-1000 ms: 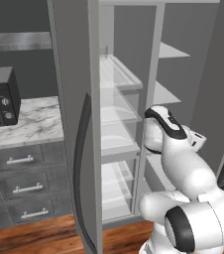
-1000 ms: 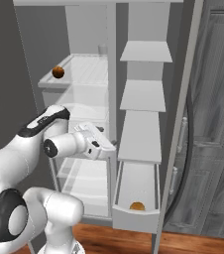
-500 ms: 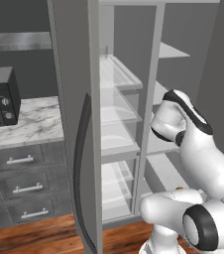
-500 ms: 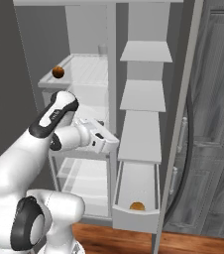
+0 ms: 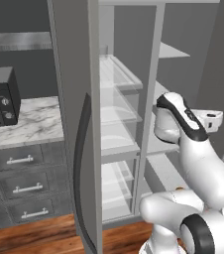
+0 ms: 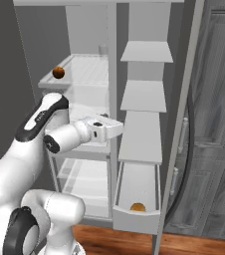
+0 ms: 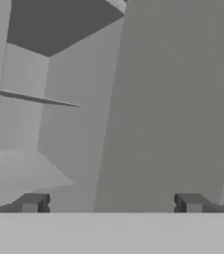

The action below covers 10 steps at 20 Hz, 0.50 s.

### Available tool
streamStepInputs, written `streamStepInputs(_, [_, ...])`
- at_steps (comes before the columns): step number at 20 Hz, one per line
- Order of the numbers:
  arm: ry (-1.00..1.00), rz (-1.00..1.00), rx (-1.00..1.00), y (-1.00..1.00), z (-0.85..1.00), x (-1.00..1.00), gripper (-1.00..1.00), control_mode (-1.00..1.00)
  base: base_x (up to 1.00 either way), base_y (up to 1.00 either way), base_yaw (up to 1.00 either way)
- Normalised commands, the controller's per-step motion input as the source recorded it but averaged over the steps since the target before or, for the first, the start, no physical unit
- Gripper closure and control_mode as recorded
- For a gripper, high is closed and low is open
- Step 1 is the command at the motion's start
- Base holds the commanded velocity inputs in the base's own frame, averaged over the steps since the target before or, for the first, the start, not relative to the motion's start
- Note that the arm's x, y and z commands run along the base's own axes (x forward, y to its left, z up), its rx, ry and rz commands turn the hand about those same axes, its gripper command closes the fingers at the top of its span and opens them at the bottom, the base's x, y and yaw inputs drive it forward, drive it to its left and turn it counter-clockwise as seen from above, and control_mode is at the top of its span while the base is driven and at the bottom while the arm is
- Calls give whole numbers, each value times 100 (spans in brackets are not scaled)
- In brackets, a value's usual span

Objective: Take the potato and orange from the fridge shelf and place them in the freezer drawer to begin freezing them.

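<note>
While the gripper (image 7: 111, 203) hangs wide apart with nothing in it, the orange (image 6: 58, 72) sits on a top fridge shelf (image 6: 79, 74), and the potato (image 6: 137, 206) lies down in the freezer drawer (image 6: 134, 219).

Nothing blocks gripper (image 7: 111, 203) frm orange (image 6: 58, 72); shelf front open.

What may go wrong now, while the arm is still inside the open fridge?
The open, empty gripper sits close to the fridge's centre divider, so a wide swing may strike it. The orange lies near the front edge of its shelf and might roll off if nudged. The potato already lies in the freezer drawer.
</note>
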Motion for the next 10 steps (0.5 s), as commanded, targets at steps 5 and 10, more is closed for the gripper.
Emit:
streamStepInputs(5, [16, -28, -59, 12, 47, 0, -100, -100, 0, 0, 0])
streamStepInputs(10, [20, -27, -56, 5, 75, 0, -100, -100, 0, 0, 0])
